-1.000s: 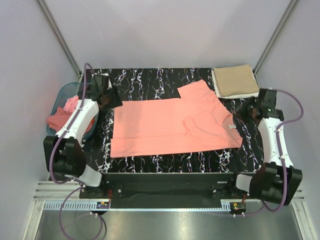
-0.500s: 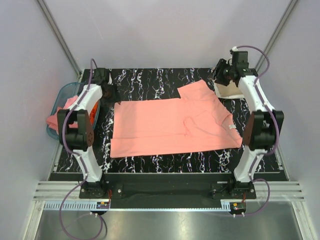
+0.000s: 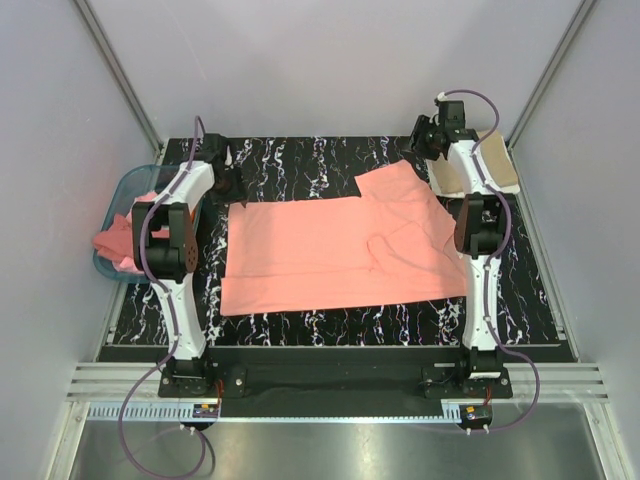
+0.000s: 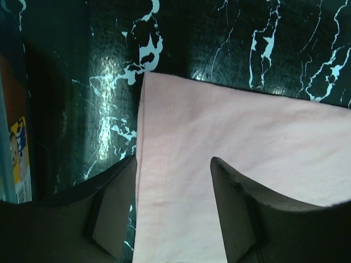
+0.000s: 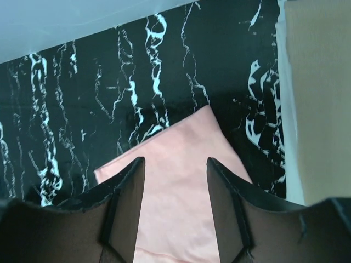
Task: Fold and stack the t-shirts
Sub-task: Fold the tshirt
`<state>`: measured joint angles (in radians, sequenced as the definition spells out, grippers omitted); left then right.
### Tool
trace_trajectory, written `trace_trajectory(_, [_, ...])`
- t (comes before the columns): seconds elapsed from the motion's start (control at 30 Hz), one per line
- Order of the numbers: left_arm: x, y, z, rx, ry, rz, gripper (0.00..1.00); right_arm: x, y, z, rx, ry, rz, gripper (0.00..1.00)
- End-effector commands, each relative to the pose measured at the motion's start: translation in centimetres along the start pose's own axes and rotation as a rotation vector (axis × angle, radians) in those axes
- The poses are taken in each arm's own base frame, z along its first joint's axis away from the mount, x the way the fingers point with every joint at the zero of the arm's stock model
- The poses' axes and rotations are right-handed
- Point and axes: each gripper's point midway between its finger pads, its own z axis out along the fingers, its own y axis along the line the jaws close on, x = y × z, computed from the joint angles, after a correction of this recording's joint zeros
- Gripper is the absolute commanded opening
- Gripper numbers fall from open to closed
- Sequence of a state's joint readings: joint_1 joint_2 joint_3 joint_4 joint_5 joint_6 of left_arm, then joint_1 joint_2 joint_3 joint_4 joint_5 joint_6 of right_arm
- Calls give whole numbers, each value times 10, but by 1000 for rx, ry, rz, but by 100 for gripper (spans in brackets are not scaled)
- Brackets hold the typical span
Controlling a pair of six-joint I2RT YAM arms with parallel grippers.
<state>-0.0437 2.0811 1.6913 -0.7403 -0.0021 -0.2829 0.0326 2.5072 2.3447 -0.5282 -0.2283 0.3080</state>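
Salmon-pink t-shirt [image 3: 330, 250] cloth now lies under both end effectors. The left end effector [image 4: 174, 164], jaws apart and empty, hovers over its upper-left corner; the right end effector [image 5: 175, 164], likewise apart, hangs over the upper-right sleeve. A second ago both arms sat tucked at the sides, so a fold grasp looks near. On the black marbled surface [image 3: 300, 155], a tan t-shirt [image 3: 500, 160] lies folded upper right and a teal basket [image 3: 112, 195] of tees [image 3: 112, 243] sits left, with grey walls around.
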Motion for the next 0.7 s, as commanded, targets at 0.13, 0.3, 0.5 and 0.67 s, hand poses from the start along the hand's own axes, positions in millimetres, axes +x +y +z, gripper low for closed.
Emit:
trace_trajectory(0.13, [-24, 9, 3, -33, -57, 29, 62, -15, 0, 34, -25, -66, -78, 57])
trace_trajectory(0.3, [-26, 10, 8, -37, -53, 33, 62, 5, -12, 57, -15, -34, -61, 58])
trace_trajectory(0.5, [-32, 13, 9, -39, -62, 30, 62, 30, -22, 64, -9, 32, -56, 56])
trace_trajectory(0.67, [-28, 7, 18, -4, -38, 42, 62, 33, -18, 65, -39, 44, -65, 38])
